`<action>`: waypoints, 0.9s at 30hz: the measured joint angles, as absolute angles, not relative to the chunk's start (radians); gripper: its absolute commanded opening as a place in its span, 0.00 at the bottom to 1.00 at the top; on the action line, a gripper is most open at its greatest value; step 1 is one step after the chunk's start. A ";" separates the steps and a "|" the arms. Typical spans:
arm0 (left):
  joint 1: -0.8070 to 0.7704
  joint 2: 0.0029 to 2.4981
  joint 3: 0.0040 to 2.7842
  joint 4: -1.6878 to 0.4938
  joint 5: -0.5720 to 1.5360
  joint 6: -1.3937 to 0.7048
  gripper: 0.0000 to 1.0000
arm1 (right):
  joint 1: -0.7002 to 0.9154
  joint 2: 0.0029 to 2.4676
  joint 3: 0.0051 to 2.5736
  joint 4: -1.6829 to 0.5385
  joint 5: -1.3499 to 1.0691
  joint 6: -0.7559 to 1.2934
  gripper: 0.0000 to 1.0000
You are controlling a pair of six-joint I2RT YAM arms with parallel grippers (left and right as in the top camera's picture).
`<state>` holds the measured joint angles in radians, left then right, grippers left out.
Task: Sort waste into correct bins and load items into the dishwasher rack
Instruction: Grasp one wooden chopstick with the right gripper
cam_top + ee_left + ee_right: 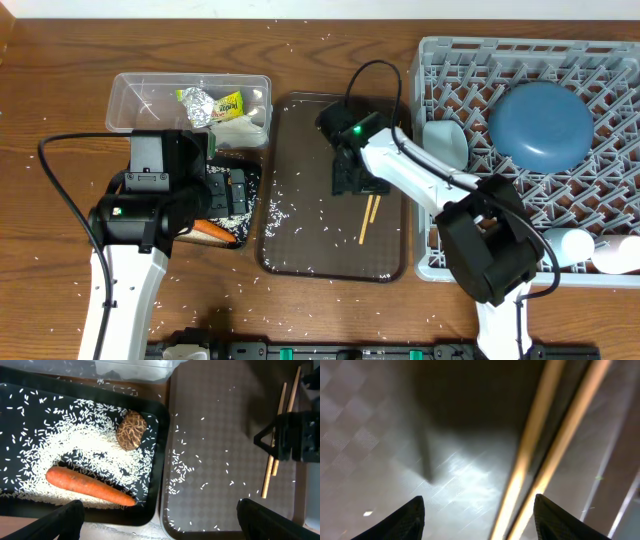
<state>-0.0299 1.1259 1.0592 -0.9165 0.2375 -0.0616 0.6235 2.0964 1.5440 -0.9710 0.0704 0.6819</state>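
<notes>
The chopsticks (368, 218) are the one dish item not yet racked: they lie side by side on the brown serving tray (300, 130), toward its 3 o'clock edge. The right end effector (358, 183) hangs low over their middles, jaws parted with both sticks running between the fingertips (405, 520), nothing gripped. At 3 o'clock the dishwasher rack (600, 50) holds the large blue bowl (540, 122), the small light-blue bowl (447, 143) and pale pieces (575, 243) too hidden to name. At 10 o'clock the clear tub (135, 95) contains the wrapper (205, 103) and tissue (245, 125); the black tray (160, 460) at 9 o'clock holds the carrot (85, 485), brown lump (131, 430) and rice (75, 445). Sorting looks nearly done, though stray grains dot the serving tray and tabletop (60, 60). The left end effector (162, 525) hovers wide and empty.
</notes>
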 measured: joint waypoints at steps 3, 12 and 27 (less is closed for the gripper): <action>-0.030 1.126 1.059 -0.916 0.237 -0.062 0.98 | 0.610 2.097 1.543 -0.966 0.083 0.689 0.64; -0.030 1.126 1.059 -0.917 0.237 -0.062 0.98 | 0.613 2.145 1.545 -0.918 0.072 0.704 0.42; -0.030 1.126 1.059 -0.916 0.237 -0.062 0.98 | 0.617 2.114 1.542 -0.968 0.063 0.662 0.01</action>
